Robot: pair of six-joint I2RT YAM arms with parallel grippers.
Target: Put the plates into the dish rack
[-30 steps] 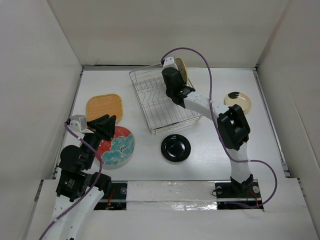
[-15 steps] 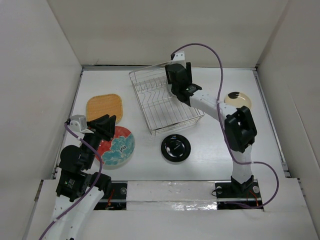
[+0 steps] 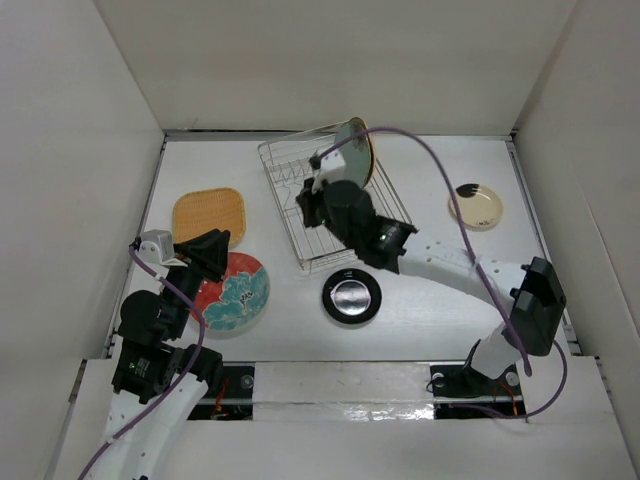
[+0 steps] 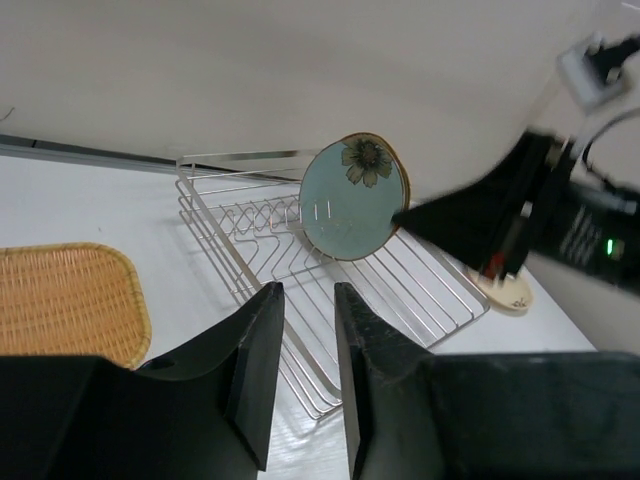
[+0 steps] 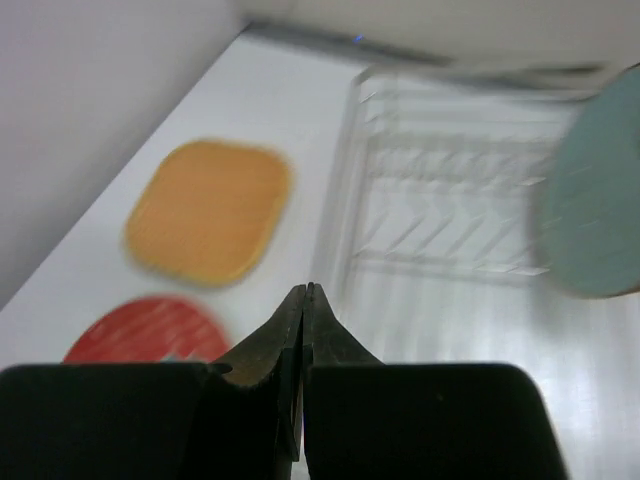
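The dish rack [image 3: 345,250] sits at the middle back of the table. A pale green plate [image 3: 352,150] with a flower stands upright in its far right corner, also seen in the left wrist view [image 4: 353,198]. My right gripper [image 3: 303,205] hovers over the rack's left part, shut and empty [image 5: 303,290]. The red plate [image 3: 235,292], the orange-tan plate [image 3: 209,214], the black plate [image 3: 351,297] and the small cream plate [image 3: 476,206] lie flat on the table. My left gripper [image 3: 205,250] hangs over the red plate's far left edge, open with nothing between its fingers [image 4: 307,295].
White walls close in the table on the left, back and right. The right arm [image 3: 450,265] stretches high above the table from the near right, passing just behind the black plate. The orange-tan plate [image 5: 210,210] lies left of the rack [image 5: 450,180].
The right gripper let go of the pale green plate, which now stands in the rack, then shut and swung left and nearer over the rack. The left jaws narrowed slightly.
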